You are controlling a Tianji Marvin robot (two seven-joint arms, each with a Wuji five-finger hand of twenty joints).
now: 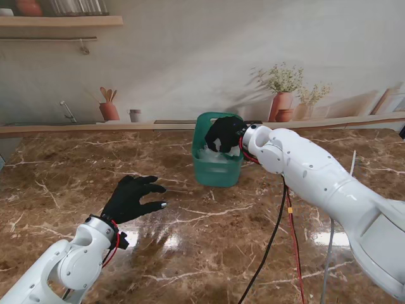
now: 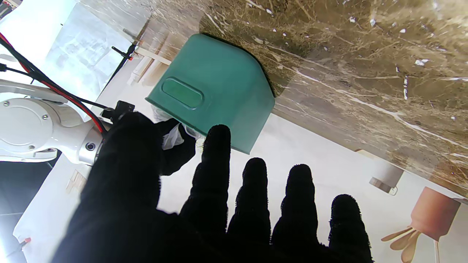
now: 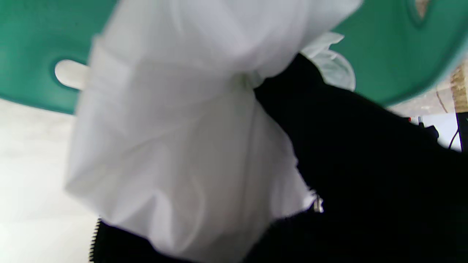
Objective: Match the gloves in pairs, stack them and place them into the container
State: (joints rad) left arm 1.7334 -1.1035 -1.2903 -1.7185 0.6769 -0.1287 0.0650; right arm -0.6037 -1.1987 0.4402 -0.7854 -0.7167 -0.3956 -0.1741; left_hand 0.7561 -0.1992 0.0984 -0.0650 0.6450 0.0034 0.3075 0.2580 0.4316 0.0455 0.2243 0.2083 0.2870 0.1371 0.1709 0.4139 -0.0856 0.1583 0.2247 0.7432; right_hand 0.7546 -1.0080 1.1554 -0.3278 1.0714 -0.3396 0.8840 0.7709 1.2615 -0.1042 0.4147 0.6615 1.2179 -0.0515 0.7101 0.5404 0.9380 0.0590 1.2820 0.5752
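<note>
Inside smooth green container, crinkled white gloves.

From my stand camera I look down on a brown marble table veined with white, polished enough to throw back bright patches of overhead light. Behind its far edge a printed kitchen backdrop covers the wall, pale grey and softly shadowed. On it I see a wooden shelf high on my left, a terracotta pot of wooden utensils beside a small grey cup, and to my right two clay vases with dried flowers. A pale wooden ledge runs along the base of the backdrop. In my left wrist view the same utensil pot shows
</note>
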